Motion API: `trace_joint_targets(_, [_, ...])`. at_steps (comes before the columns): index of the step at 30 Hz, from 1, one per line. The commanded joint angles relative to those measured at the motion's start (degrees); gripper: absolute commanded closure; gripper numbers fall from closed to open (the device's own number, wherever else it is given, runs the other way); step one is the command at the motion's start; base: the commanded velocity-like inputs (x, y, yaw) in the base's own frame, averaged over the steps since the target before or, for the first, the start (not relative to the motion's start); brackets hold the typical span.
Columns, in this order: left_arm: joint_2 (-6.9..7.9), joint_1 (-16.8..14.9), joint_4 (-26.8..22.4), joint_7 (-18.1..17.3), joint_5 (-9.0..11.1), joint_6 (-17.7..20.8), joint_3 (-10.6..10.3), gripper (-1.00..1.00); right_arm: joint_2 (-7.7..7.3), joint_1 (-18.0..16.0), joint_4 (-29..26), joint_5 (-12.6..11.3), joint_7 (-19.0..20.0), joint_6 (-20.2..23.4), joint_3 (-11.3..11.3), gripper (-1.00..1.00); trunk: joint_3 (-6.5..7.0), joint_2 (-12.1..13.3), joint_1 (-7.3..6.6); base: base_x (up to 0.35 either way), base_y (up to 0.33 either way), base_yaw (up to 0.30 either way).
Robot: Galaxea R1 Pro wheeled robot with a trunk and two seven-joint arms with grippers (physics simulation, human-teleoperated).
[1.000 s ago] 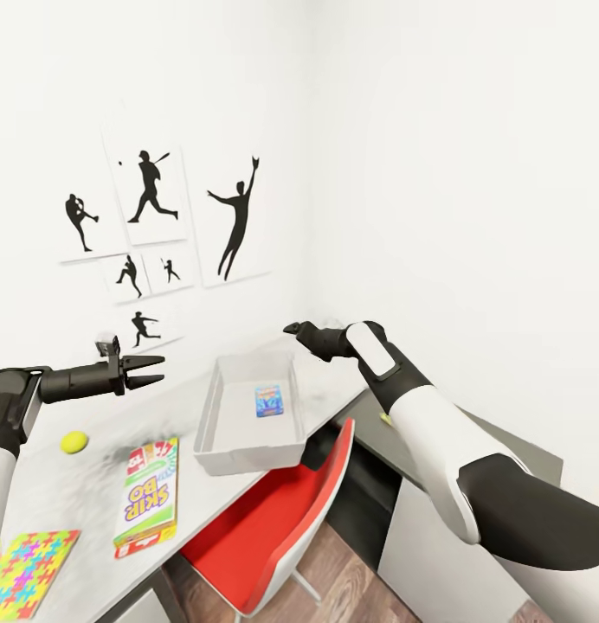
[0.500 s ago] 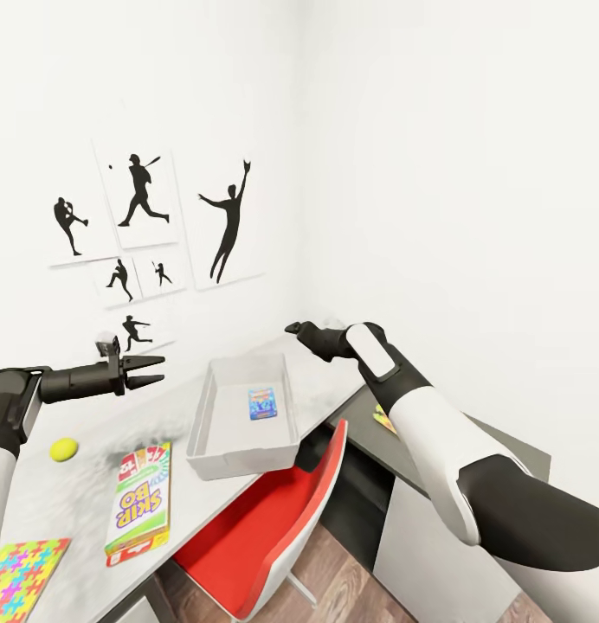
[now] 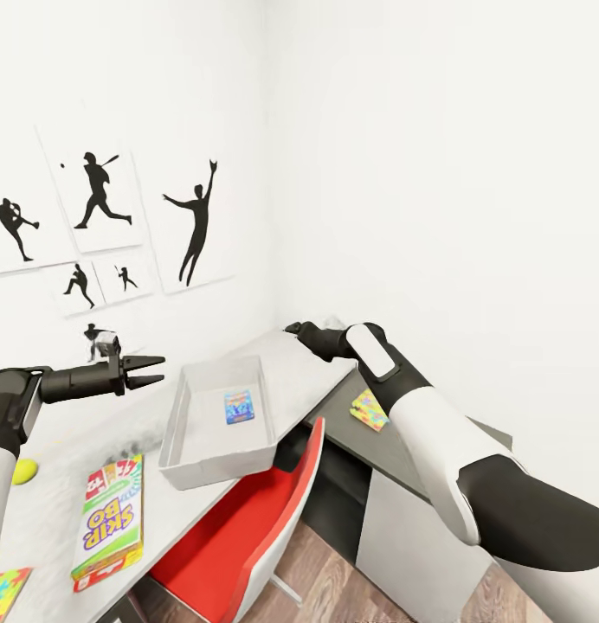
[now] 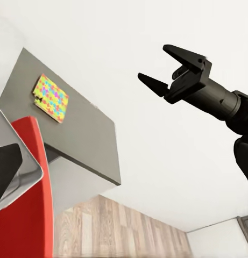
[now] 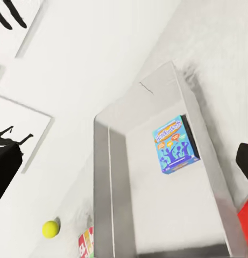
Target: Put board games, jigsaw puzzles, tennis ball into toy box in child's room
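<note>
The pale grey toy box (image 3: 172, 417) stands on the table (image 3: 286, 372) with a small blue game box (image 3: 239, 405) flat on its floor. The SKIP-BO board game (image 3: 109, 517) lies near the table's front edge. The tennis ball (image 3: 23, 471) rests at the far left. One jigsaw puzzle (image 3: 5, 592) shows at the lower left corner, and another jigsaw puzzle (image 3: 369, 409) lies on the lower dark cabinet. My left gripper (image 3: 161, 368) hovers open, left of the toy box. Beyond the box's far end my right gripper (image 3: 290, 329) is open and empty, its spread fingers (image 4: 177, 52) plain in the left wrist view.
A red chair (image 3: 247, 536) is pushed under the table below the toy box. The dark grey cabinet (image 3: 438, 450) stands along the wall on the right. Black silhouette pictures (image 3: 191, 225) hang on the white wall. Wood-plank floor (image 3: 334, 580) lies below.
The whole head view has swung to the right, so the table, toys and pictures sit further left in the picture. Both arms hold the same pose, and the cabinet puzzle has come further into view.
</note>
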Motion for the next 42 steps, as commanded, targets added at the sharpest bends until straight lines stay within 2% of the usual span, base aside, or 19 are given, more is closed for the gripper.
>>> trace_joint_targets(1, [-0.01, -0.05, -0.07, -0.50, -0.60, 0.60, 0.14, -1.00, 0.00, -0.08, -0.05, -0.59, -0.55, 0.00, 0.13, -1.00, -0.14, -0.14, 0.04, 0.000, 0.002, -0.278])
trace_joint_targets(27, [0.00, 0.03, -0.07, -0.50, -0.83, 0.23, 0.13, -1.00, 0.00, -0.04, -0.04, -0.59, -0.55, -0.07, 0.07, -1.00, -0.14, -0.14, 0.04, -0.002, 0.000, -0.281])
trace_joint_targets(34, [0.00, 0.03, -0.09, -0.50, -0.83, 0.23, 0.18, -1.00, 0.00, -0.04, -0.04, -0.59, -0.55, -0.08, 0.07, -1.00, -0.09, -0.14, 0.04, -0.059, 0.111, -0.281])
trace_joint_targets(42, [0.60, 0.03, -0.08, -0.50, -0.73, 0.18, 0.16, -1.00, 0.00, -0.04, -0.04, -0.59, -0.55, -0.08, 0.07, -1.00, 0.07, -0.14, 0.04, -0.017, 0.053, -0.281])
